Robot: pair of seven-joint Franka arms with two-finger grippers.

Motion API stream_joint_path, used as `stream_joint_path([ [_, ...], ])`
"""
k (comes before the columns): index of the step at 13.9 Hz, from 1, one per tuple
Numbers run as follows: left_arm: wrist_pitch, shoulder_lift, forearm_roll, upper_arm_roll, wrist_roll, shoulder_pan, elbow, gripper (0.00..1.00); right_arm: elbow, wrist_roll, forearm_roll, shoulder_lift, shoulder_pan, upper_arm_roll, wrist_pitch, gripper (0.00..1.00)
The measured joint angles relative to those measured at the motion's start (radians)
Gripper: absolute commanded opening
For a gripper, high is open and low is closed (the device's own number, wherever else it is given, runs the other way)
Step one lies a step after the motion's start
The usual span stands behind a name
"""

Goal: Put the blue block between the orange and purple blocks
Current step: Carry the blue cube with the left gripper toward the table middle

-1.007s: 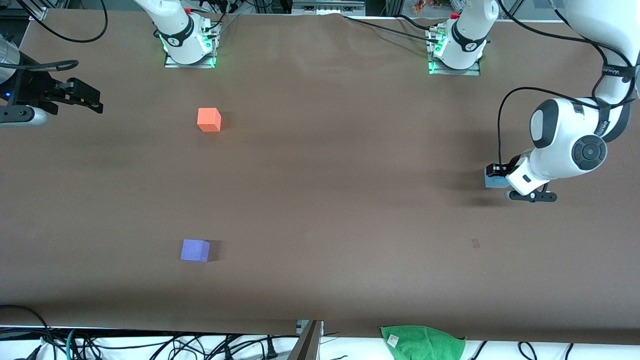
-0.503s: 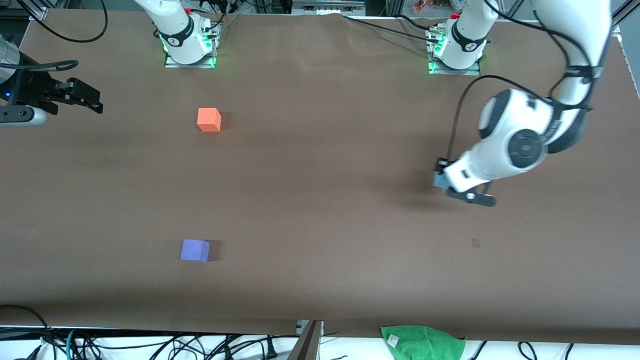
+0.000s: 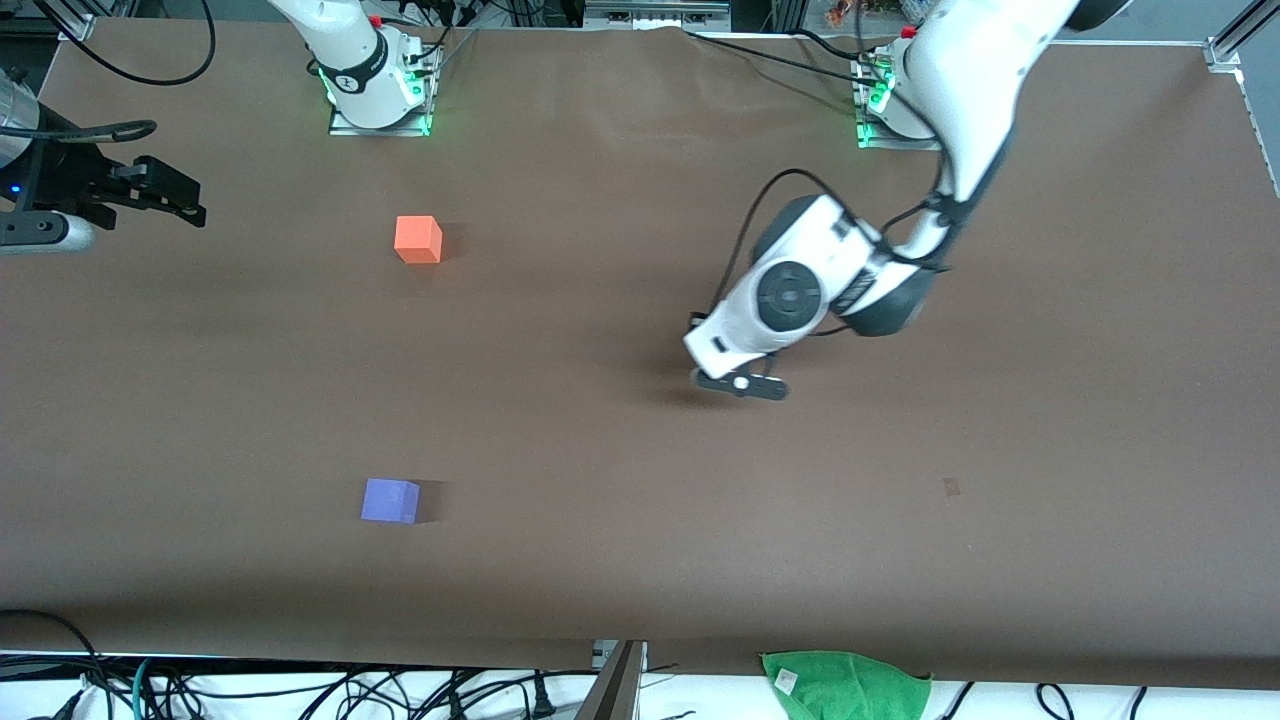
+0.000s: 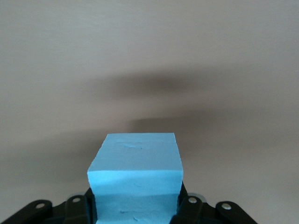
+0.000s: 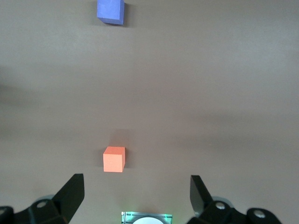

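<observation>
- Left gripper [image 3: 712, 352]: in the air over mid-table, clamped on the blue block [image 4: 135, 179].
- Orange block [image 3: 418, 240]: on the table toward the right arm's end.
- Purple block [image 3: 390, 501]: same end, nearer the front camera, well apart from the orange.
- Right gripper [image 5: 135, 198]: waiting at the table's edge, fingers spread.

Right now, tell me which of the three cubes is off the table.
The blue cube: the left gripper is shut on it in the air. The orange cube and purple cube sit on the table.
</observation>
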Motion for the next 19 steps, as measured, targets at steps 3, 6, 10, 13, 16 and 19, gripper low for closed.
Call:
stream_joint_path([
  [3, 0.095, 0.073, 0.043, 0.01, -0.094, -0.068, 0.014, 0.17, 0.0, 0.0, 0.0, 0.0, 0.0, 0.0, 0.0, 1.0],
  [6, 0.121, 0.109, 0.068, 0.016, -0.136, -0.093, 0.02, 0.36, 0.0, 0.0, 0.0, 0.0, 0.0, 0.0, 0.0, 1.0],
  [10, 0.122, 0.113, 0.069, 0.025, -0.194, -0.093, 0.029, 1.0, 0.0, 0.0, 0.0, 0.002, 0.0, 0.0, 0.0, 1.0],
  [13, 0.113, 0.105, 0.07, 0.026, -0.202, -0.089, 0.052, 1.0, 0.0, 0.0, 0.0, 0.002, 0.0, 0.0, 0.0, 1.0],
  [16, -0.002, 0.039, 0.07, 0.025, -0.202, -0.07, 0.083, 1.0, 0.0, 0.0, 0.0, 0.003, 0.0, 0.0, 0.0, 1.0],
  [19, -0.144, -0.093, 0.07, 0.025, -0.194, -0.028, 0.094, 1.0, 0.001, 0.0, 0.0, 0.006, 0.0, 0.0, 0.003, 1.0],
])
